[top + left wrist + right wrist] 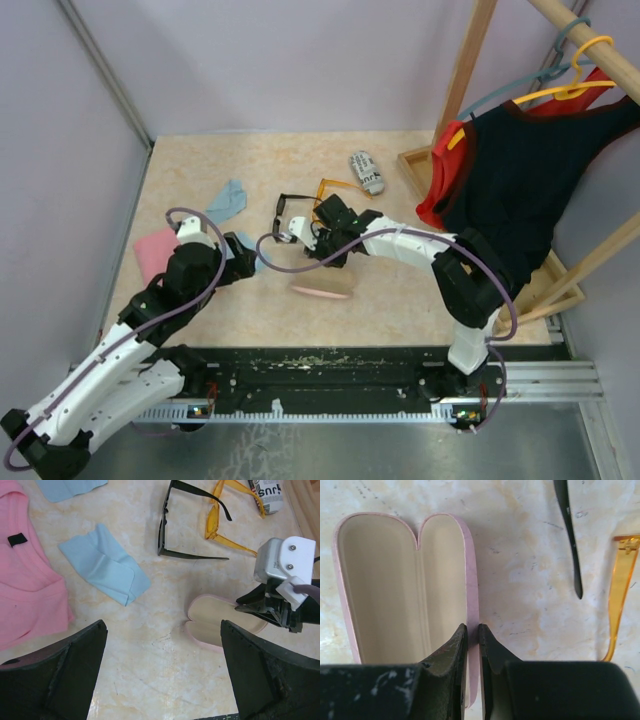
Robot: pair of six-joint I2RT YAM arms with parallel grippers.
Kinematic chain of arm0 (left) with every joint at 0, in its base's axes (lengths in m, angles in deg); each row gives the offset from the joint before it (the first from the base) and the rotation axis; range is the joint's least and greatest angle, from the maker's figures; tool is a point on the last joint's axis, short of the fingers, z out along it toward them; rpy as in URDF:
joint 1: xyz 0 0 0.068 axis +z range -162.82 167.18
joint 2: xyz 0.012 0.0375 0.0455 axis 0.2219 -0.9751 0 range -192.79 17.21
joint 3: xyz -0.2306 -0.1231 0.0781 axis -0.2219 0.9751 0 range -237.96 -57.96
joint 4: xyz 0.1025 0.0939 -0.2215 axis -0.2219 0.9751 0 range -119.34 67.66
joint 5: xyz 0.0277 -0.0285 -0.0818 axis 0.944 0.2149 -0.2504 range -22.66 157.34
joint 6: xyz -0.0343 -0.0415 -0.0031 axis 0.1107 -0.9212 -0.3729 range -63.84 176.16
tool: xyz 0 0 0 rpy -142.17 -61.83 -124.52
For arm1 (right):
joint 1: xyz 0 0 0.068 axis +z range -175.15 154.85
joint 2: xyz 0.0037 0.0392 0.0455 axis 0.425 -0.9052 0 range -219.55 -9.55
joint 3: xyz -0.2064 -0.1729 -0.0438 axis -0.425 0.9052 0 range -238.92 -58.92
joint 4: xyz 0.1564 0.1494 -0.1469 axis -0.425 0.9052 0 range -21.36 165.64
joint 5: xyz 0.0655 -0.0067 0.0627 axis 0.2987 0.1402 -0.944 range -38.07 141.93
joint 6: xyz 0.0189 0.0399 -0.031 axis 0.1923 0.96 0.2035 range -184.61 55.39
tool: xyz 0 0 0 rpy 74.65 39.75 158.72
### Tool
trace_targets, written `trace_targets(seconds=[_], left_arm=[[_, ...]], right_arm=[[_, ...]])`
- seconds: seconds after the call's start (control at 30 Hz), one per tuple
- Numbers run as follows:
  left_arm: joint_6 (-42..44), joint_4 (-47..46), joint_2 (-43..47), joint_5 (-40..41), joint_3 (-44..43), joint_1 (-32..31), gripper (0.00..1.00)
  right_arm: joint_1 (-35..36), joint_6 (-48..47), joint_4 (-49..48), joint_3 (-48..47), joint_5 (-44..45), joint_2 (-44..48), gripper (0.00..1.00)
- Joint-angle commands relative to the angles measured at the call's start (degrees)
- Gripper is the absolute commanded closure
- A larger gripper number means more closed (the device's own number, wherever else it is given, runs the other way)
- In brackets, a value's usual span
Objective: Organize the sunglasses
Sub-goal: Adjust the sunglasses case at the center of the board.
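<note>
Pinching rim of pink oblong case [472, 580], right gripper [472, 628] clenched; slip could shove it into black-framed sunglasses [163, 527] beyond. Left gripper [164, 630] released.

Open case [215, 620] before the sunglasses [162, 530], cloth [228, 200] to their left
</note>
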Motion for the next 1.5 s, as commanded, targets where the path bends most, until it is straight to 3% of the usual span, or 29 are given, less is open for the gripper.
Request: trace_targets(seconds=[0.0,0.17,0.33,0.47,0.87,1.03,1.2,1.47], left_arm=[[-1.3,2.3,3.0,2.9,-0.2,0.4,0.01],[-1.5,2.7,4.3,2.9,0.4,0.4,0.01],[-1.0,2.6,3.6,3.5,0.1,0.4,0.00],[-0.9,2.5,3.3,3.6,0.2,0.4,0.01],[-0.2,0.2,1.4,1.8,0.3,0.4,0.00],[0.6,-1.1,-0.4,0.6,0.1,0.4,0.01],[2.4,-2.3,-5.9,-2.1,-1.7,0.4,0.01],[3.2,-2.2,-18.5,-1.4,-7.5,1.0,0.01]], right_arm=[[-1.2,-4.5,1.8,-6.0,-1.0,-3.5,0.89],[-2.0,-6.2,2.8,-9.4,-1.3,-6.1,0.86],[-2.1,-6.9,4.4,-12.0,-1.6,-7.6,0.68],[-2.2,-6.4,3.8,-12.0,-2.3,-6.2,0.60],[-2.6,-0.1,-4.5,-4.2,-4.7,3.8,0.51],[-3.0,5.9,-10.5,1.6,-6.0,12.1,0.48],[-3.1,20.8,-20.4,10.1,5.9,21.0,0.49],[-3.4,45.0,-20.4,19.7,30.3,32.8,0.49]])
